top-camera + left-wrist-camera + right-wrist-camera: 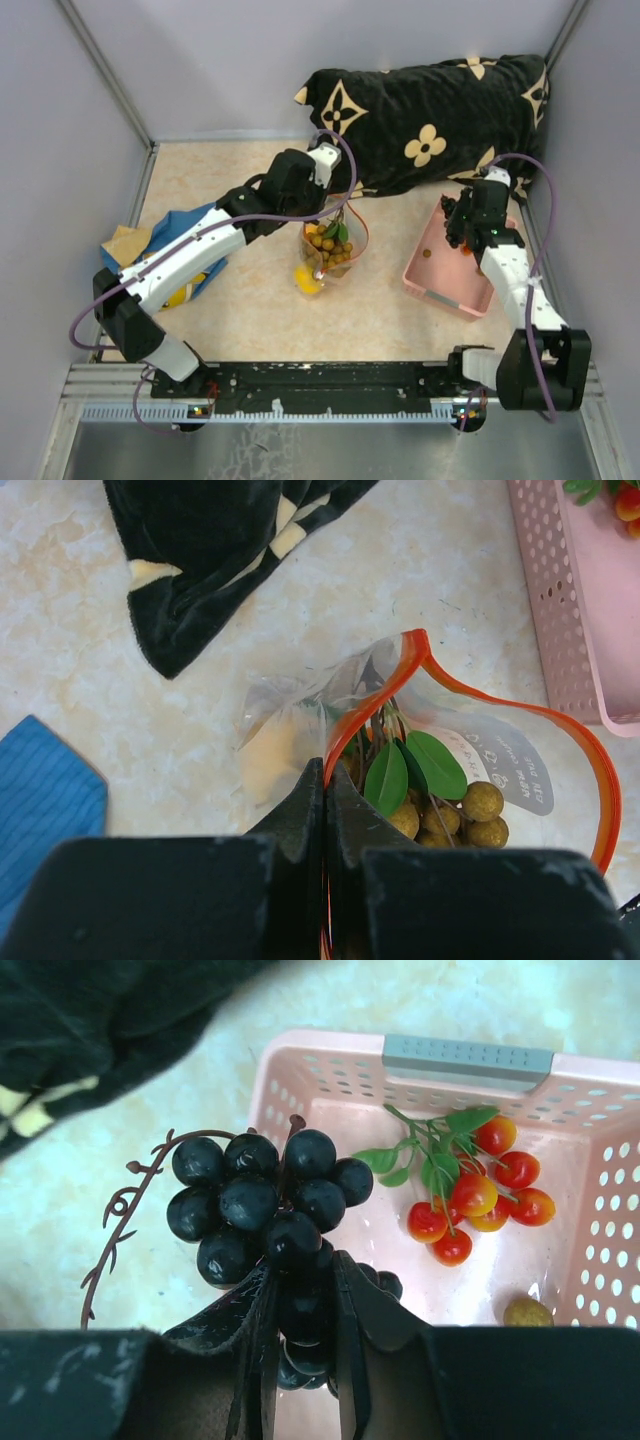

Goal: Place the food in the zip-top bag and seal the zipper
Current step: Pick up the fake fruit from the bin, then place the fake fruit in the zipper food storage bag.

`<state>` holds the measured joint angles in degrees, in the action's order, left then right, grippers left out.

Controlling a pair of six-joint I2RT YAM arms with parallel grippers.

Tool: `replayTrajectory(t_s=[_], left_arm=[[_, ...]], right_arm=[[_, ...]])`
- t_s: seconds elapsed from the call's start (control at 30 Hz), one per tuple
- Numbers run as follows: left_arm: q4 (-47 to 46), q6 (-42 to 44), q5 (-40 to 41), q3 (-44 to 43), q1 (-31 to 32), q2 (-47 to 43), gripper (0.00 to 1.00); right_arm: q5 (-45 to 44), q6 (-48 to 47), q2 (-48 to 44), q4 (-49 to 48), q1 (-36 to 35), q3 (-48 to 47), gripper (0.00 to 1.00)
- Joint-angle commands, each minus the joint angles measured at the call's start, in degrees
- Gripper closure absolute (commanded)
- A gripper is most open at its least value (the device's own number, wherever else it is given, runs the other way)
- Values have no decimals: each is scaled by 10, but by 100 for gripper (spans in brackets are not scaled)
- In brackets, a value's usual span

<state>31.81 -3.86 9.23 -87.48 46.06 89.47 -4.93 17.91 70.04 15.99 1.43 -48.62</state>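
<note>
Clearly see-through, the zip-top bag (285,715) sits mid-table with its mouth gaping, its orange-red zipper (520,715) looping round brown-tan berries (482,802) and green leaves. The left gripper (325,780) is clenched on that zipper. At the bag's 3 o'clock, the right gripper (305,1265) clutches dark grapes (250,1200) above the pink basket (320,1080) (orange-red fruits (475,1195) lie inside). The tabletop (250,320) is beige and marbled, the walls pale, with a black flowered cushion (430,120) at 1 o'clock.

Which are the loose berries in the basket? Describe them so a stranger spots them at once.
Find the pink basket on the table's right side. On its floor, beside the red-orange fruit cluster, lie two berries. They alone are dull tan, single and leafless; the grapes are black.
</note>
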Motion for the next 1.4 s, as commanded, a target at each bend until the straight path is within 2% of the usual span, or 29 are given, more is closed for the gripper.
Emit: replayTrajectory(t_s=[0.0,0.23,0.47,0.63,0.8,1.07,1.23,1.37], left_arm=[[-17,-12,-9,7,-6,-6,100],[-19,-22,-14,10,-15,-5,100],[-18,-36,-23,5,-25,-3,100],[-19,-41,-29,3,-28,-2,100],[-19,-43,-31,2,-28,-1,100],[-24,-52,-38,1,-29,-3,100],[-26,-60,-42,2,-29,-5,100],[-30,-66,-45,5,-29,-6,100]], right_arm=[[-4,10,-74,4,-15,-6,82],[42,21,-150,14,-54,-24,85],[55,72,-213,-17,-141,-46,88],[57,111,-239,-73,-226,-50,91],[44,150,-235,-161,-314,-37,91],[-39,236,-201,-358,-419,48,92],[-91,305,-170,-461,-446,109,92],[-101,348,-139,-532,-453,135,92]])
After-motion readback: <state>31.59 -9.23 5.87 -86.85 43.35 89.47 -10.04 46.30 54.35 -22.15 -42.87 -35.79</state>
